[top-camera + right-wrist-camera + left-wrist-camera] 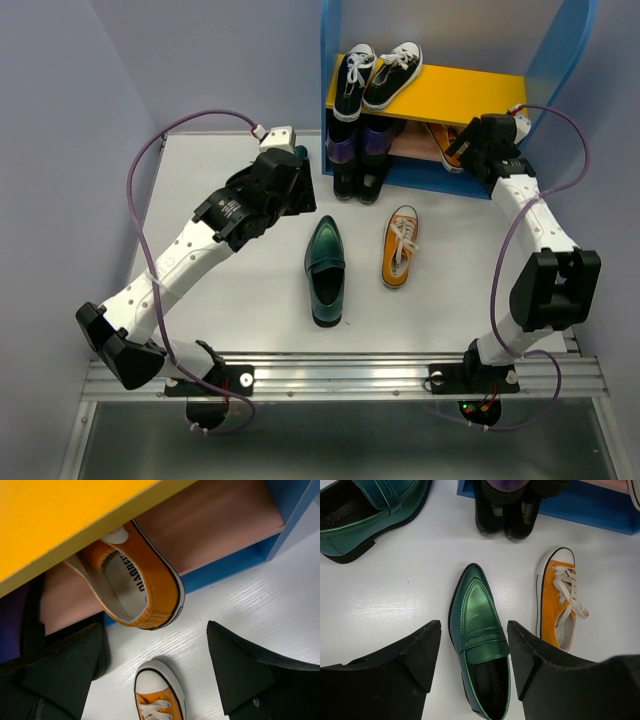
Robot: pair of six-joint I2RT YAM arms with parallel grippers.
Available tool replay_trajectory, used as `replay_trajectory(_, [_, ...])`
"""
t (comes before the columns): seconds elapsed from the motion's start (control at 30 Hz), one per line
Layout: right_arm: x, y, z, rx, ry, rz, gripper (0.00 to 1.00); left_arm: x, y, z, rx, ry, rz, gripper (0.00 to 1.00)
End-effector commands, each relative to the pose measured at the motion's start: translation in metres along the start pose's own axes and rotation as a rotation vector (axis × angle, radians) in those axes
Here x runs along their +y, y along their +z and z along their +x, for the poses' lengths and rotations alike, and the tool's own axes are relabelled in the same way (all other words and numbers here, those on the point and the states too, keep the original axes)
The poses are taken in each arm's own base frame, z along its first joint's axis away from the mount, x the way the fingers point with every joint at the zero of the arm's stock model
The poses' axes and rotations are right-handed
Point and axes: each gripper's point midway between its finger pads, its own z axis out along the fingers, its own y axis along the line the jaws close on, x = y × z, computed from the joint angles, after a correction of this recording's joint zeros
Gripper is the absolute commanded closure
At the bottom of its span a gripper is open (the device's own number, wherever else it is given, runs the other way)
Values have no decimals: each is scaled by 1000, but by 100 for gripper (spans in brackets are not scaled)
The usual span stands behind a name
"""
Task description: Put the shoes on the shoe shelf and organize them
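Observation:
One shiny green loafer (pixel 326 268) lies on the table, toe toward the shelf. My left gripper (pixel 297 197) hangs open above it, and the loafer (pixel 479 630) shows between the fingers. A second green loafer (pixel 365 515) lies beside it, hidden under my arm in the top view. One orange sneaker (pixel 400 246) lies to the right of the loafer. The other orange sneaker (pixel 137 582) sits on the shelf's pinkish lower board (pixel 215 525), heel over the edge. My right gripper (pixel 468 150) is open and empty just in front of it. Two black shoes (pixel 357 182) stick out of the lower tier on the left.
The shelf has blue sides (pixel 560 60) and a yellow upper board (pixel 460 95). Black sneakers with white laces (pixel 378 75) stand on that board at the left. Purple shoes (pixel 362 145) sit behind the black shoes. Purple cables loop from both wrists.

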Motion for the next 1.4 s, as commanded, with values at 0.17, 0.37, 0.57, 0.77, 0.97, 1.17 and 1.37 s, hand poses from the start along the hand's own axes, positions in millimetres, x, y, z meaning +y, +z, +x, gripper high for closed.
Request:
replay_trajectory(0.17, [29,11,-36,-95,18,-78,16,-2,1,-2,-17,-13,16,34])
replay_trajectory(0.37, [22,22,-32,-95,13,-38,36,-3,3,2,-8,-11,25,35])
replay_trajectory(0.57, [25,24,-37,-107,35,-36,72,-3,8,6,3,-4,22,35])
replay_trajectory(0.77, [11,23,-53,-148,137,7,99,-3,10,7,8,4,15,36])
replay_trajectory(0.97, [-13,16,-65,-190,290,48,99,-1,10,9,11,7,7,36])
replay_trajectory(1.17, [-19,1,-82,-271,440,40,99,2,12,14,21,11,-4,36])
replay_trajectory(1.37, [-20,-10,-100,-348,583,38,99,6,14,18,24,8,-15,37])
